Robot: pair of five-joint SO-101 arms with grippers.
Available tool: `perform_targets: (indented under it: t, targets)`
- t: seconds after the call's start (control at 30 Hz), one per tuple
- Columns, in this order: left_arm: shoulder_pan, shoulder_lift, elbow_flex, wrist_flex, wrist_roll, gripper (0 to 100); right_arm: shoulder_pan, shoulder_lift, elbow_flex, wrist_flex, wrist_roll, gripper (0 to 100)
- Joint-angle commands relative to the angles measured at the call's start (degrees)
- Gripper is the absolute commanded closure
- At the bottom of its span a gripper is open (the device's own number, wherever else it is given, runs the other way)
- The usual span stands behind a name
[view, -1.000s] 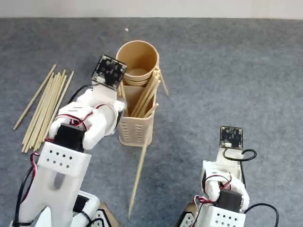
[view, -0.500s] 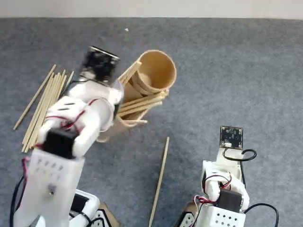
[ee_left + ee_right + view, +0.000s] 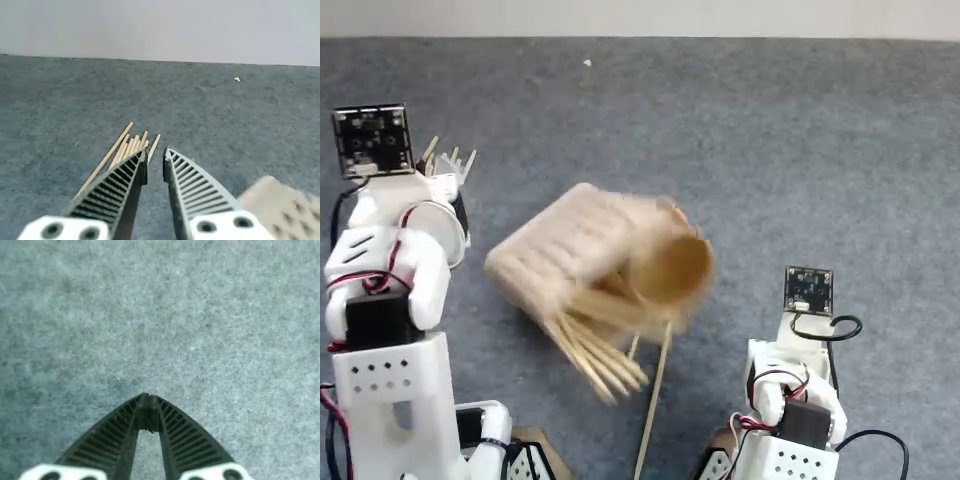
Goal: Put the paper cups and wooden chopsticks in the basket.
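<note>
Sideways lies the basket (image 3: pixel 555 255), chopsticks (image 3: pixel 605 362) and cup (image 3: pixel 675 272) jutting from its mouth.

Surface: grey carpet (image 3: pixel 800 150), short mottled pile, runs edge to edge under everything.
Far side: the carpet meets a pale, plain wall (image 3: pixel 640 18) in a straight line.
One small white scrap (image 3: pixel 587 63) lies on the carpet near the wall (material cannot be told), alone.

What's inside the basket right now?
The basket lies tipped on its side. A cup pokes from its mouth and chopsticks fan out beside it onto the table. Its wall hides anything deeper, so the cup count is unclear.
</note>
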Motion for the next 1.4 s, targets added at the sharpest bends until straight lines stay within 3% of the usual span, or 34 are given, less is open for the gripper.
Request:
perform_targets:
  t: [0.0, 0.23, 0.47, 0.73, 1.0, 1.2, 1.37]
  targets:
    - [-0.31, -0.66, -0.04, -1.14, 0.70, 91, 0.40, -0.66, 7.78, 0.22, -0.70, 99.3]
    - [4.62, -0.66, 4.88, 0.35, 0.62, 91, 0.40, -0.66, 7.78, 0.22, -0.70, 99.3]
    - [15.34, -0.48, 8.92, 11.08, -10.02, 91, 0.40, -0.66, 7.78, 0.22, -0.70, 99.3]
    - [16.22, -0.48, 25.63, -4.40, -11.96, 91, 0.40, -0.66, 7.78, 0.22, -0.70, 99.3]
    - [16.22, -0.48, 34.95, -13.36, -11.96, 91, 0.40, -0.66, 7.78, 0.22, -0.70, 99.3]
    - [16.04, 2.86, 36.44, -16.09, -13.36, 90, 0.40, -0.66, 7.78, 0.22, -0.70, 99.3]
    - [11.03, 13.67, 31.87, -17.85, -15.30, 90, 0.40, -0.66, 7.78, 0.22, -0.70, 99.3]
